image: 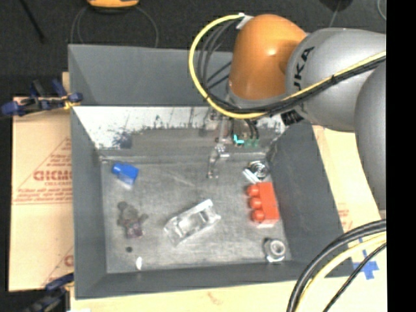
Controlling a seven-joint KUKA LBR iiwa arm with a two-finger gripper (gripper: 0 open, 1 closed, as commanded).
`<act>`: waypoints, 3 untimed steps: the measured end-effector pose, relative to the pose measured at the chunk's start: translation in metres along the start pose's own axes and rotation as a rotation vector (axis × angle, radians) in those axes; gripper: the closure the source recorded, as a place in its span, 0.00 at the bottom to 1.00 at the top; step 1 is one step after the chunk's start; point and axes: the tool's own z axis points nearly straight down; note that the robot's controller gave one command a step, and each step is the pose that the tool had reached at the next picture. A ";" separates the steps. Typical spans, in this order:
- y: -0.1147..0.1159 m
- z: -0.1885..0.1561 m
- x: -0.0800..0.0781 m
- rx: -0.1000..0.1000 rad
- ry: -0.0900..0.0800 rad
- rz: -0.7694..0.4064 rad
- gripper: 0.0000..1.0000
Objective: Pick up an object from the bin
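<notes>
Found bare floor in the bin [170, 175] between blue block [125, 173] and clear plastic piece [190, 221]. Noted right side crowded: red block [261, 203], silver ring [256, 171] just behind, metal nut [275, 249] front-right. Logged dark purple lump [130, 218] front-left.

The brand name "KUKA" [300, 62] is printed in dark capital letters on the grey casing of the arm [341, 77]. The word stands on the link just right of the orange cover [263, 54]. It runs steeply along the link's curved edge and not level across the view.
</notes>
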 end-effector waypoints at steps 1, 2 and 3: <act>0.017 0.075 0.033 0.002 -0.022 -0.338 0.00; 0.057 0.071 0.054 0.002 -0.009 -0.697 0.00; 0.047 0.060 0.108 0.002 -0.004 -1.031 0.00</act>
